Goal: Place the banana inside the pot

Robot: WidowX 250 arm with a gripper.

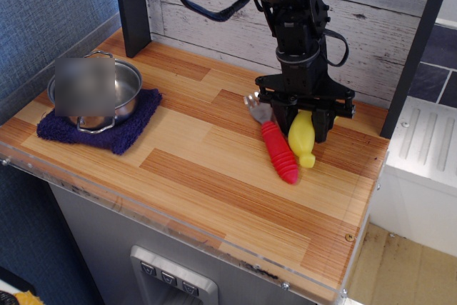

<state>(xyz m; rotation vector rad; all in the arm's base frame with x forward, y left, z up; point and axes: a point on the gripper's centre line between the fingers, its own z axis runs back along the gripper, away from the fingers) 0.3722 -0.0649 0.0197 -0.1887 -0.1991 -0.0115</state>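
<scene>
The black robot claw is clamping its jaws on the upper end of the plump yellow plastic toy banana, whose stubby tip is hanging down at the right of the wooden tabletop; whether that tip is touching the wood is not clear. The grasp step is under way; next comes a lift and carry left. One red-handled metal fork is lying just beside. One shiny steel pot, partly blurred, is sitting on one dark blue cloth, well apart.
</scene>
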